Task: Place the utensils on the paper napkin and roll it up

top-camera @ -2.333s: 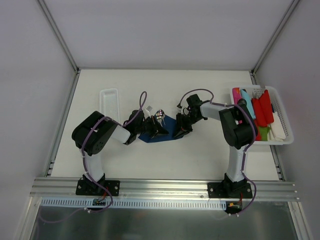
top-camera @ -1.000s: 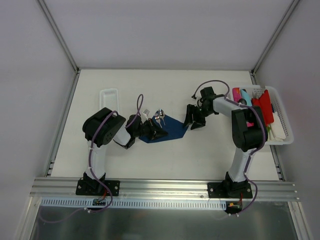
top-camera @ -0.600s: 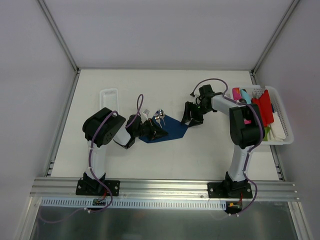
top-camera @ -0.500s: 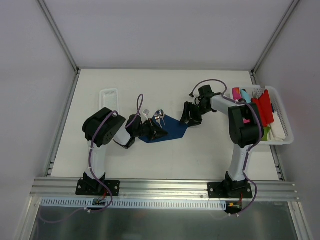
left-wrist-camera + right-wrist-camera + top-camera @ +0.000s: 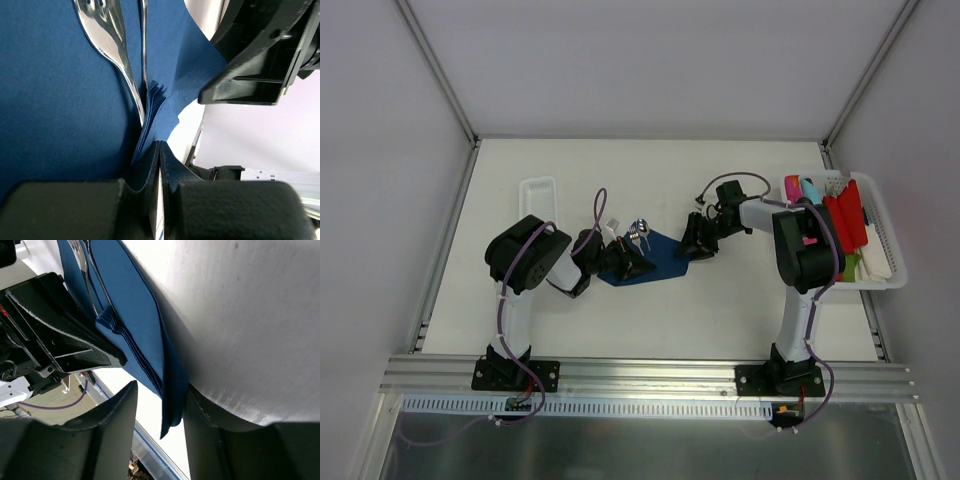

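Observation:
The dark blue paper napkin point(image 5: 660, 257) lies on the table between both arms. Two shiny silver utensils point(image 5: 109, 42) rest on it, and their heads stick out past its far edge point(image 5: 640, 230). My left gripper point(image 5: 160, 146) is shut on a lifted fold near the napkin's middle. At the napkin's right corner, my right gripper point(image 5: 691, 247) is open. That corner point(image 5: 172, 390) hangs between its two fingers, lying against the right finger point(image 5: 210, 435) with a gap to the left one.
A long white tray point(image 5: 538, 203) lies at the back left. A white basket point(image 5: 892, 255) holding red, pink and turquoise plastic pieces stands at the right edge. The right gripper's black finger point(image 5: 255, 70) shows close in the left wrist view.
My right gripper has slid left to the napkin's right corner, and its jaws have widened around it. The left arm and the utensils have not moved.

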{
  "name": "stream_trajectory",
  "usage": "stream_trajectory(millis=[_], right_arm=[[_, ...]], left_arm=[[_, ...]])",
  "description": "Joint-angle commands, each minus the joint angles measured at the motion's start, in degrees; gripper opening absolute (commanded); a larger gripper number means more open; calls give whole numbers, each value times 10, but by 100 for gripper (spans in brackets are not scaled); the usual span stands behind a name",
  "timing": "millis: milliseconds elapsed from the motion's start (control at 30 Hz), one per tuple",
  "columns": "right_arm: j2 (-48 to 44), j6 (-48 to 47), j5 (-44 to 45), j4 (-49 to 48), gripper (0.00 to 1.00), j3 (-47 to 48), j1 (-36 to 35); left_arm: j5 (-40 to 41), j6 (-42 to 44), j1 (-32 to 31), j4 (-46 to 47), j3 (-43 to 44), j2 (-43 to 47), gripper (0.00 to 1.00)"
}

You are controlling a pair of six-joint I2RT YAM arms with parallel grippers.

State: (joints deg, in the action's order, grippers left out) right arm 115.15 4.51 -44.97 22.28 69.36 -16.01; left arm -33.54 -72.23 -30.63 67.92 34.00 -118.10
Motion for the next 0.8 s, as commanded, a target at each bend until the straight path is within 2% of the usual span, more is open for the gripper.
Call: stream_trajectory(millis=[0, 167, 367, 567, 767], right_arm=[[-33, 9, 11, -16, 41, -11, -3], [-53, 29, 7, -22, 24, -8, -4], [-49, 54, -8, -22, 13, 7, -16], [-44, 69, -20, -24, 6, 15, -34], [-35, 100, -32, -36, 6, 20, -58]], left_arm=[[11, 26, 6, -26, -3, 1, 0], [14, 26, 6, -29, -4, 1, 0], [13, 28, 6, -52, 4, 1, 0], [12, 32, 6, -67, 10, 0, 0], [12, 31, 6, -67, 9, -3, 0]])
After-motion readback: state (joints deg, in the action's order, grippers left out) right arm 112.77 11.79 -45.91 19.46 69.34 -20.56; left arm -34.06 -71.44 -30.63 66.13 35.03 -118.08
